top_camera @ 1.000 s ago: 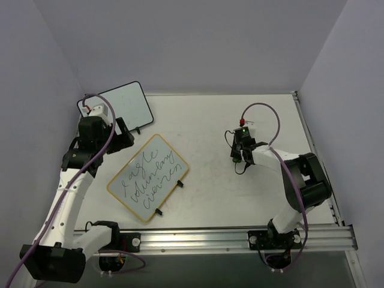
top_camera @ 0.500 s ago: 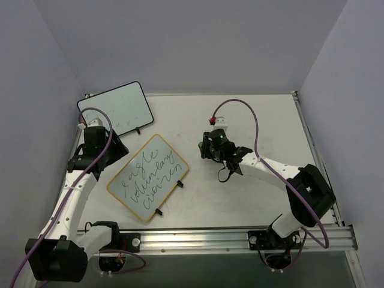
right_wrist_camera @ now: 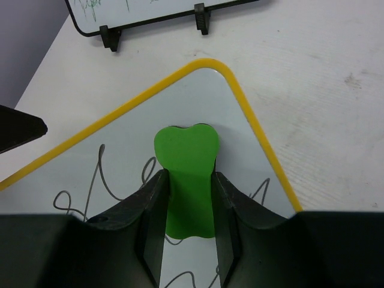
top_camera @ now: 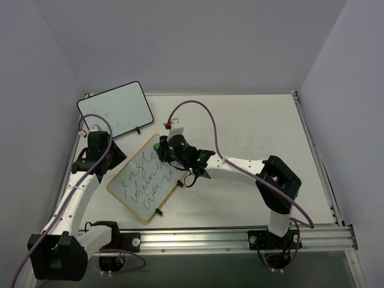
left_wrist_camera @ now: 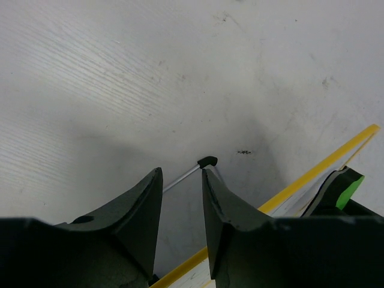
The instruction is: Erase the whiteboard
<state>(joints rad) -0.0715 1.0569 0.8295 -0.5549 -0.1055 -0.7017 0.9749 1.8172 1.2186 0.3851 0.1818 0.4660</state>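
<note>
The whiteboard (top_camera: 141,191) has a yellow rim and black handwriting, and lies at an angle left of the table's middle. My right gripper (top_camera: 161,147) is shut on a green eraser (right_wrist_camera: 186,144), which rests over the board's top corner (right_wrist_camera: 198,96), just above the writing. My left gripper (top_camera: 114,163) hovers low over the bare table beside the board's upper-left edge (left_wrist_camera: 312,175). Its jaws (left_wrist_camera: 180,174) stand a narrow gap apart with nothing between them. In the left wrist view, the eraser (left_wrist_camera: 347,183) peeks in at the right.
A black-rimmed whiteboard (top_camera: 117,108) with faint green marks stands at the back left, its feet (right_wrist_camera: 201,15) close to the yellow board's corner. A thin metal rod with a black tip (left_wrist_camera: 207,161) lies on the table just beyond my left fingertips.
My right arm swept left across the table with the eraser and reached the board's top corner. My left arm came down from the black-rimmed board toward the yellow board's edge, jaws narrowing.
</note>
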